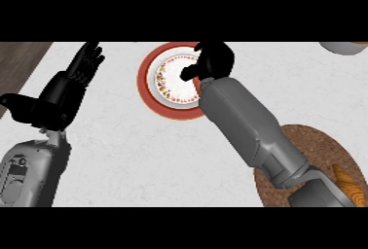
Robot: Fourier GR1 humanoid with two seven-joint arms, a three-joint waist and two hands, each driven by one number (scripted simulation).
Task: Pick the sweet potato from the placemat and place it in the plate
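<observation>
You are looking steeply down at a pale counter [158, 155]. Your right hand [212, 61] hovers over the red-rimmed plate [155, 95] near the top centre, fingers curled inward; you cannot tell whether they clamp anything, since the hand hides its own grasp. An orange shape, seemingly the sweet potato [350, 187], shows at the lower right, on the round brown placemat [316, 141], partly behind your right forearm and well apart from those fingers. Your left hand [68, 90] rests at the left, fingers straight and together, pointing up.
</observation>
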